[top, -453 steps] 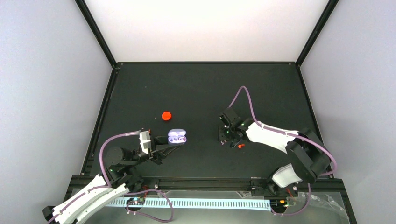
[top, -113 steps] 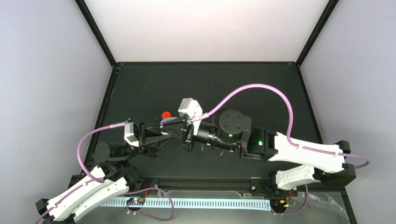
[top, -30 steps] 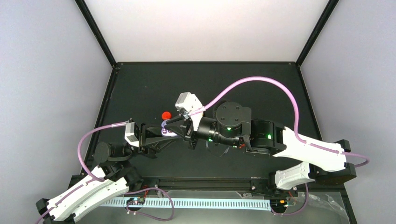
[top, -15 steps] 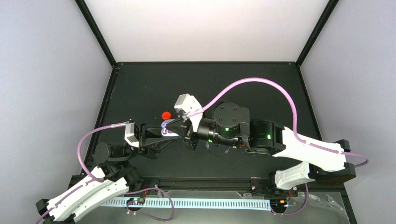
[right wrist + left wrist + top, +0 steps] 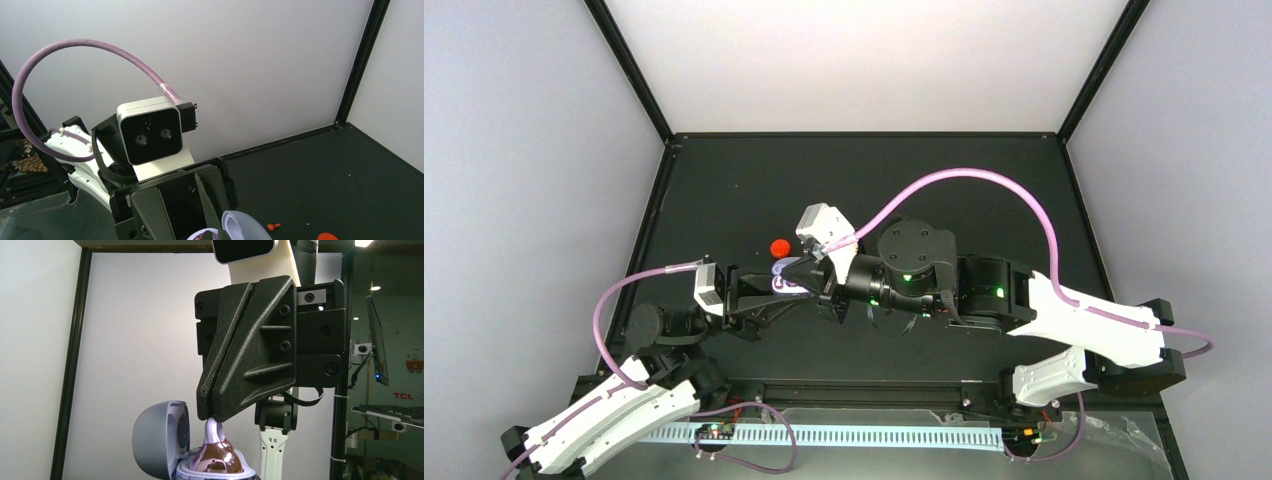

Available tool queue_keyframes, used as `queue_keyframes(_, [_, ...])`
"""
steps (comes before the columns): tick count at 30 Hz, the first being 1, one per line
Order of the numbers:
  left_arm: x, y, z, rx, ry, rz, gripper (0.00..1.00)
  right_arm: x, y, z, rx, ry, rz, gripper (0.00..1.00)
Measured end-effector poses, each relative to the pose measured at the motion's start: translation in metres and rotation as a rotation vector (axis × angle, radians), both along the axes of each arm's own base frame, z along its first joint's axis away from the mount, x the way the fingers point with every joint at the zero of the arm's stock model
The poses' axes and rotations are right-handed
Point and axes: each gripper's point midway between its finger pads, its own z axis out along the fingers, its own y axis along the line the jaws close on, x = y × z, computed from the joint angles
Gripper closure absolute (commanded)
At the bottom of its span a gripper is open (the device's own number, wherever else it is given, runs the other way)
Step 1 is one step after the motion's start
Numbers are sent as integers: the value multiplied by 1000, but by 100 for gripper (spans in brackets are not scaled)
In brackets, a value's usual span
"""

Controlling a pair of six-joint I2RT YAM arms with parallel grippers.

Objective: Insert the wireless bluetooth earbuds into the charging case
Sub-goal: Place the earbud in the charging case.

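My left gripper (image 5: pixel 776 288) is shut on the charging case (image 5: pixel 778 276) and holds it above the table, lid open. In the left wrist view the lid (image 5: pixel 152 440) stands up on the left. A glossy purple earbud (image 5: pixel 218 455) sits partly in the case. My right gripper (image 5: pixel 216 417) is shut on the earbud's pale stem from above. In the top view my right gripper (image 5: pixel 797 272) meets the case. The right wrist view shows the lid (image 5: pixel 245 225) and the left gripper's fingers (image 5: pixel 152 215) around the case. Only one earbud shows.
A round red cap (image 5: pixel 779 247) lies on the black table just behind the grippers, also in the right wrist view (image 5: pixel 326 236). A small red bit (image 5: pixel 272 226) lies near it. Both arms crowd the table's left middle.
My right gripper has edged slightly left and down onto the case with the earbud. The left gripper and case have barely moved.
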Motion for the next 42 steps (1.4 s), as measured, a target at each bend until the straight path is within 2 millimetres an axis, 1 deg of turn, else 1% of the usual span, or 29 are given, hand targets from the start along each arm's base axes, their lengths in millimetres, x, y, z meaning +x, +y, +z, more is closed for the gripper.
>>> queue_keyframes(12, [1,-3,-3,16,3,-3,99,-2,-1,-4,-36,-12,12,98])
queue_keyframes(20, [1,-3,-3,15,2,-3,98,-2,-1,-2,-27,-1,13,98])
queue_keyframes(24, [0,-2,-1,9,-3,-3,98,-4,0,0,-11,18,23,97])
queue_keyframes(31, [0,-1,0,4,-7,-2,98,-7,2,9,36,48,32,91])
queue_keyframes(35, [-2,0,1,-1,-11,-2,98,-6,-5,14,56,53,21,89])
queue_keyframes(37, [-4,3,3,-8,-18,-2,98,-4,-10,17,64,50,9,86])
queue_keyframes(39, [-5,5,5,-15,-24,-1,98,-2,-18,18,67,45,-13,80])
queue_keyframes(42, [-7,6,6,-20,-29,-1,99,3,-29,16,63,37,-47,62])
